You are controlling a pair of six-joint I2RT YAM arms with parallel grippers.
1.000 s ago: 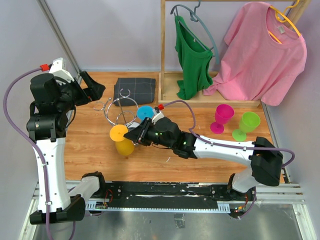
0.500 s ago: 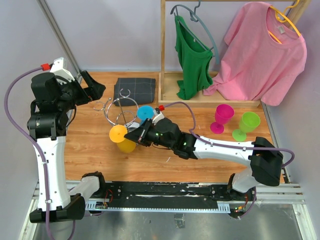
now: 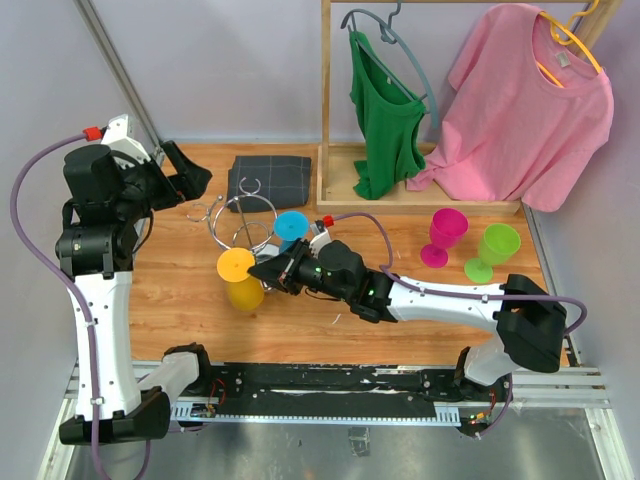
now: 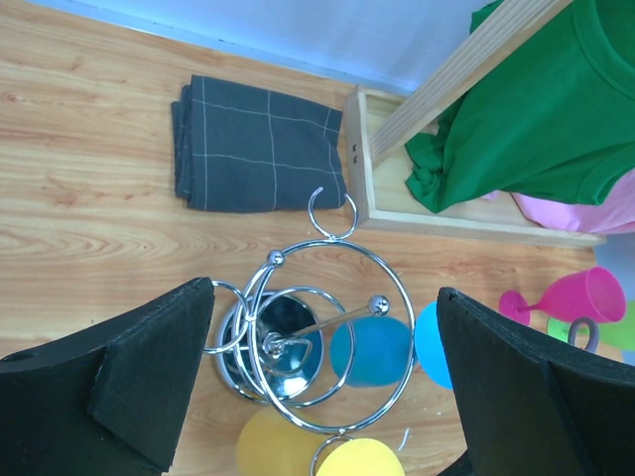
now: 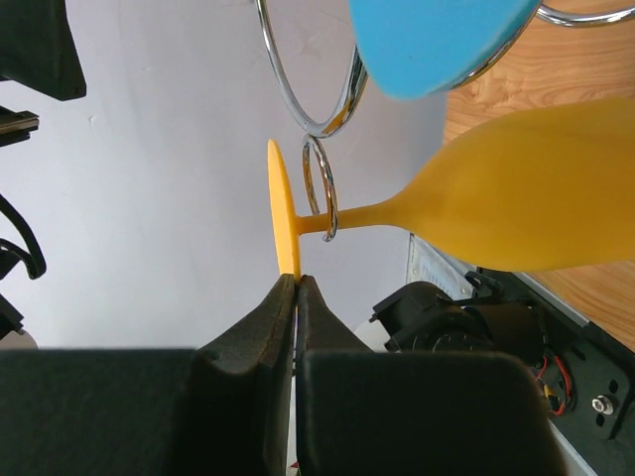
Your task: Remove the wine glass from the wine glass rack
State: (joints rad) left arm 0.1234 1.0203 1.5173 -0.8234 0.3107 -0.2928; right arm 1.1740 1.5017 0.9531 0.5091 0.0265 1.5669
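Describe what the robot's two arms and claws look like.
The left arm and right arm both have white links between bulky black joints, a purple cable looping alongside and a small red cap near the wrist. The left claw and right claw each have two black wedge-shaped fingers.

Bright, even indoor light, soft shadows, glints on the wine glass rack, overhead view sharp

My right wrist view cuts the yellow wine glass bowl at the right edge and the blue glass at the top; my left wrist view crops the yellow one below.
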